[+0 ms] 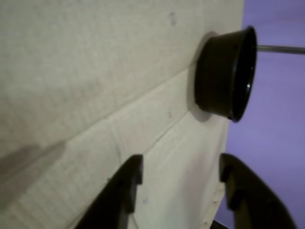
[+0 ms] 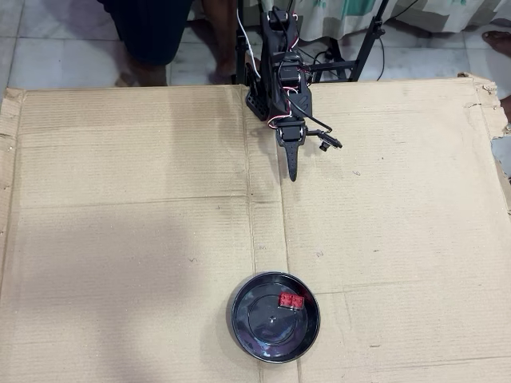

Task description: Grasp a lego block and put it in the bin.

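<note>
Your hand (image 1: 181, 183) is empty, half open, well apart from the glossy black round bin (image 2: 275, 317) already holding the small red plastic lego block (image 2: 291, 301).

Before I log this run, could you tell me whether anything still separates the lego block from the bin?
Nothing does: the overhead view shows the lego block already lying inside the bin, with the empty pincer well away.

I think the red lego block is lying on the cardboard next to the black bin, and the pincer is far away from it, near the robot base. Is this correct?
Not quite. In the overhead view the lego block lies inside the bin, not on the cardboard beside it. The rest holds: the pincer is far from it, near the robot base.
</note>
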Action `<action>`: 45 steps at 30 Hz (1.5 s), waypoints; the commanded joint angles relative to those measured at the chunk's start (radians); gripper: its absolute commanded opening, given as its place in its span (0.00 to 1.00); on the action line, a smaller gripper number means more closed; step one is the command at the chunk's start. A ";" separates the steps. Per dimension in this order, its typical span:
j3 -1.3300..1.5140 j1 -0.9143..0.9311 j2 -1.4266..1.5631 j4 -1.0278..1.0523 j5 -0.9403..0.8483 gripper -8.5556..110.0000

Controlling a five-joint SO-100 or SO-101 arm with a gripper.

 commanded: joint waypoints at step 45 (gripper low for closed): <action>0.152 0.043 0.379 0.238 -0.014 0.07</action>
